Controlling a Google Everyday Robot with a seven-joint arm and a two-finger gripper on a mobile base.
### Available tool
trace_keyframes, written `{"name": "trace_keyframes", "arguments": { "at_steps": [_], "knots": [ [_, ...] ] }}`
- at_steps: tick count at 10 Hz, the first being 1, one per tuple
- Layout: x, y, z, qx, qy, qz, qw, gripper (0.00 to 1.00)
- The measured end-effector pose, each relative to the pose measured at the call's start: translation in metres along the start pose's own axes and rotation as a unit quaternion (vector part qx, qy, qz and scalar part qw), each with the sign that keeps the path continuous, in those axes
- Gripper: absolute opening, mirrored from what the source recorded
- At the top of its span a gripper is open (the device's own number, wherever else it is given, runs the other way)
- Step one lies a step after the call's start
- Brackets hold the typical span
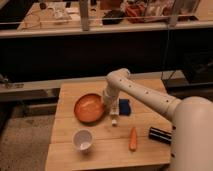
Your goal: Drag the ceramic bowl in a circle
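Ceramic bowl sits on the wood table, toward its left-center. Gripper is down at the bowl's right rim; open or clamped, can't tell. White cup is nr the bowl's front, carrot further right.

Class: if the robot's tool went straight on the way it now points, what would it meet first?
The tool points down at the right edge of the ceramic bowl, so it would probably meet that bowl's rim first, then the wooden table beneath. Whether it touches the rim now is unclear.
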Motion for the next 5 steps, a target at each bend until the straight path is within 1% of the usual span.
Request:
{"name": "trace_keyframes", "arguments": {
  "at_steps": [1,2,3,4,5],
  "knots": [
    [-0.017,0.0,-0.003,0.0,-0.009,-0.014,0.9999,0.0],
    [-0.027,-0.001,-0.005,0.002,-0.016,-0.025,0.9996,0.0],
    [-0.034,-0.007,-0.004,0.022,-0.022,-0.043,0.9986,0.0],
    [-0.036,-0.013,-0.001,0.045,-0.026,-0.056,0.997,0.0],
    [-0.036,-0.022,0.003,0.059,-0.029,-0.069,0.9954,0.0]
  ]
}}
